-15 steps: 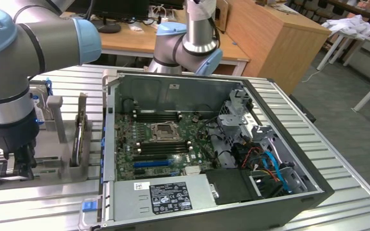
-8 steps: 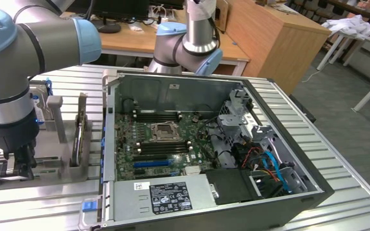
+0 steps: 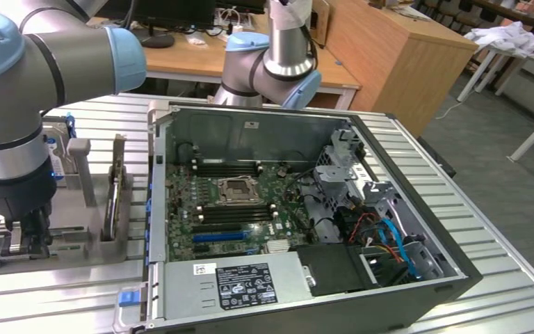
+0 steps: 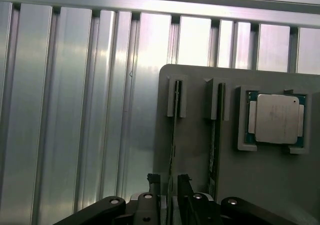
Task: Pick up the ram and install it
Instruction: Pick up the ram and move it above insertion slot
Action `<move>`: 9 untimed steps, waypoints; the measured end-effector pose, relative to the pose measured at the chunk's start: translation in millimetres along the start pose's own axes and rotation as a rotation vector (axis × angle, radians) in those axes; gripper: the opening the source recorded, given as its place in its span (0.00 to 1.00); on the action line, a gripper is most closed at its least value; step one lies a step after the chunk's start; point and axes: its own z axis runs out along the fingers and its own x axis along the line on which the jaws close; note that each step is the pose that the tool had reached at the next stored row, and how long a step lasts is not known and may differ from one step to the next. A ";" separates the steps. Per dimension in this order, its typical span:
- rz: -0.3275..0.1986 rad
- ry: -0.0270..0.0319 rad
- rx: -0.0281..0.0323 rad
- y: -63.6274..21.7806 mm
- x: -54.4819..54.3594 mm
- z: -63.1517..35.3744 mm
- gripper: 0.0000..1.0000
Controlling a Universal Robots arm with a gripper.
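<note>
In the wrist view a thin green ram (image 4: 173, 130) stands on edge in a slot of a grey holder (image 4: 195, 150). My gripper (image 4: 169, 182) straddles its near end. Its fingertips (image 4: 154, 181) stand on either side of the board, still open, with a narrow gap showing on one side. A second ram stick (image 4: 214, 135) stands in the neighbouring slot. In the exterior view my gripper (image 3: 24, 243) is lowered onto the grey holder (image 3: 72, 240) at that view's left, beside the open computer case (image 3: 170, 209).
A silver processor (image 4: 276, 119) lies in a pocket of the holder. A larger card stands on edge near the case. Inside the case, the motherboard (image 3: 277, 205) has black slots (image 3: 230, 169) either side of the processor socket (image 3: 239, 188). Ribbed aluminium table (image 4: 75, 110) surrounds the holder.
</note>
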 end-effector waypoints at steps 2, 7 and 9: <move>0.000 0.0000 0.0000 0.0 0.0 0.0 0.28; 0.000 0.0001 0.0000 -1.7 0.1 -0.1 0.28; 0.000 0.0000 0.0000 -1.7 0.1 0.0 0.28</move>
